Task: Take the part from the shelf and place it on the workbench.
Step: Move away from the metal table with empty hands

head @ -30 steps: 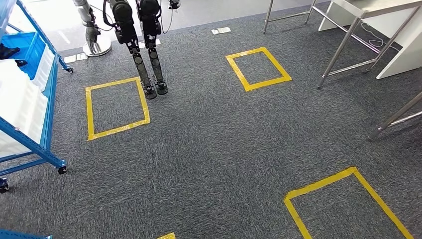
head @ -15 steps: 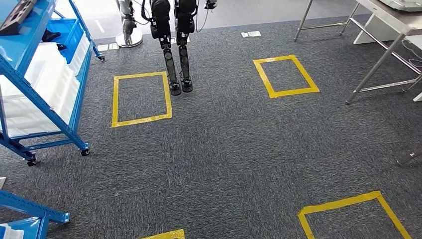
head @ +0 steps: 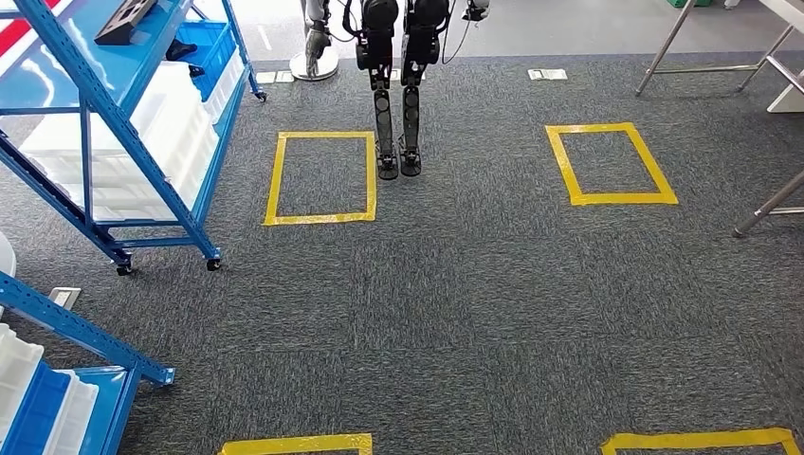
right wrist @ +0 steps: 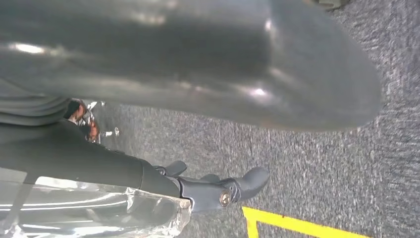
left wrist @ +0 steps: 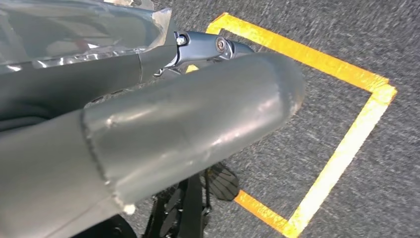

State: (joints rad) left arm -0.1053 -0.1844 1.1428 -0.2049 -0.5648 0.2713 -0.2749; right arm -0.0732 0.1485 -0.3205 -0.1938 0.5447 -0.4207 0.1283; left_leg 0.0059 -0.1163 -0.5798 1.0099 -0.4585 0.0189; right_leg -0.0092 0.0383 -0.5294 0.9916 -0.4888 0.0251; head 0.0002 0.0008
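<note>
A wide stretch of grey carpet (head: 455, 313) is seen from the head view, marked with yellow tape squares (head: 322, 178). The blue shelf (head: 114, 133) stands at the carpet's far left, on castors, well apart from the robot. On the shelf's top level, toward its far end, a dark flat object (head: 126, 21) lies that is judged to be the part; its long axis appears to run along the shelf's length, though it is too small for its shape to be told. White trays (head: 114, 161) are stacked on the lower level. A second robot's legs (head: 396, 123) stand just beside the right edge of the farther left square.

The part lies ahead and to the left, so the left arm is judged the nearer, and a walk toward the shelf is called for before any reach.

The left hand (left wrist: 163, 124) hangs over the carpet beside a tape square, nothing being held; how far its fingers are spread cannot be told. The right hand (right wrist: 198, 64) likewise hangs with nothing in it, its spread unclear.
</note>
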